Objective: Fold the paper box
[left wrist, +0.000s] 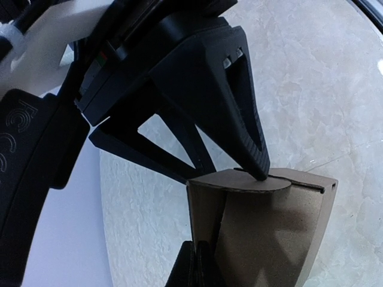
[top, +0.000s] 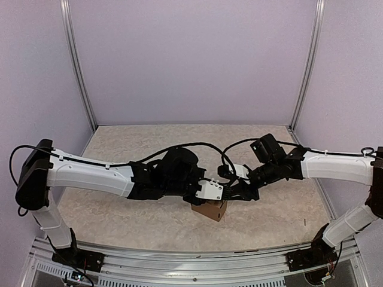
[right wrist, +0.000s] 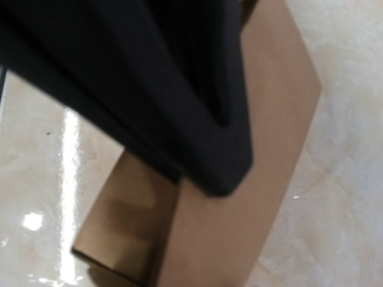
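- The paper box point(top: 212, 210), a small part-formed box of plain brown cardboard, is found standing on the mottled beige table point(top: 131, 149), near the front edge and about midway between the two arm bases.
- Both arms are brought together over it, so most of it is hidden from above.
- The left gripper point(left wrist: 258, 172) is closed almost completely. Its black tip is seen at a side wall of the box. Whether a thin layer of card is nipped between the jaws cannot be told.
- One black finger point(right wrist: 179, 107) of the right gripper point(top: 238, 194) is laid against the rounded flap lying across the top of the box. The jaws stand part open; whether the flap is held cannot be told.
- The step in hand is judged to be the closing of the top flaps, late in the task.
- Risk: the rounded flap may be creased or driven inside the box if it is pressed further at one edge only.
- Risk: the light box may be slid or tipped on the smooth table if the side bracing is lost.
- Risk: the thin walls may be crushed if the two arms are pressed towards each other.
- Risk: an untucked flap may spring up once it is released.
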`<state>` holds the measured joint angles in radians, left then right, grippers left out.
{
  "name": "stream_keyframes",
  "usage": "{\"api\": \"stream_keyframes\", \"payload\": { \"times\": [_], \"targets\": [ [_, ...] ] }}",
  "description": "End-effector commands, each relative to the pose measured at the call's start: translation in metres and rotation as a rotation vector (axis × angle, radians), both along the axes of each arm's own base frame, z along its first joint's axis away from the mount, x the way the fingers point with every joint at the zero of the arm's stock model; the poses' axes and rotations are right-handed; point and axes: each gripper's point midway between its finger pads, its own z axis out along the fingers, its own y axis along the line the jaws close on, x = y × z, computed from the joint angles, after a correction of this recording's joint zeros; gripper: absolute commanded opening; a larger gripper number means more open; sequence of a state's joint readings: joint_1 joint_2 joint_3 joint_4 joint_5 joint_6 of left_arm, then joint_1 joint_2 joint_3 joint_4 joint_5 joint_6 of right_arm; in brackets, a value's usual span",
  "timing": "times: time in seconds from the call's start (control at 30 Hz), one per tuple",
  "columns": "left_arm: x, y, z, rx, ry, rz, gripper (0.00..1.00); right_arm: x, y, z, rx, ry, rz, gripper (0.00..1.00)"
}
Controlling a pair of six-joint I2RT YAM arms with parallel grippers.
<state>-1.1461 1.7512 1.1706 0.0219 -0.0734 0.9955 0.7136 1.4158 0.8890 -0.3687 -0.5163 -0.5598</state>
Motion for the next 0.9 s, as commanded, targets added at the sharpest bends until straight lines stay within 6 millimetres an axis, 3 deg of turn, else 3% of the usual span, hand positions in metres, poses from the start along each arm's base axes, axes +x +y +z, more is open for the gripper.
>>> {"api": "stream_keyframes", "payload": {
  "times": [0.0, 0.23, 0.43, 0.67, 0.87],
  "targets": [
    [-0.025, 0.007, -0.036, 0.08, 0.073, -0.031, 0.01, -0.002, 0.003, -0.012, -0.028, 0.015, 0.017, 0.37],
    [-0.029, 0.014, -0.051, 0.105, 0.084, -0.023, 0.0, -0.008, 0.001, -0.019, -0.046, 0.036, 0.037, 0.37],
    [-0.026, 0.01, -0.044, 0.074, 0.057, -0.022, 0.0, -0.007, 0.003, -0.019, -0.043, 0.036, 0.037, 0.37],
    [-0.023, -0.004, -0.024, 0.038, 0.029, -0.05, 0.14, -0.005, 0.004, -0.02, -0.045, 0.039, 0.032, 0.37],
    [-0.022, -0.012, -0.026, 0.052, 0.028, -0.068, 0.15, -0.007, 0.003, -0.018, -0.039, 0.04, 0.029, 0.36]
  ]
}}
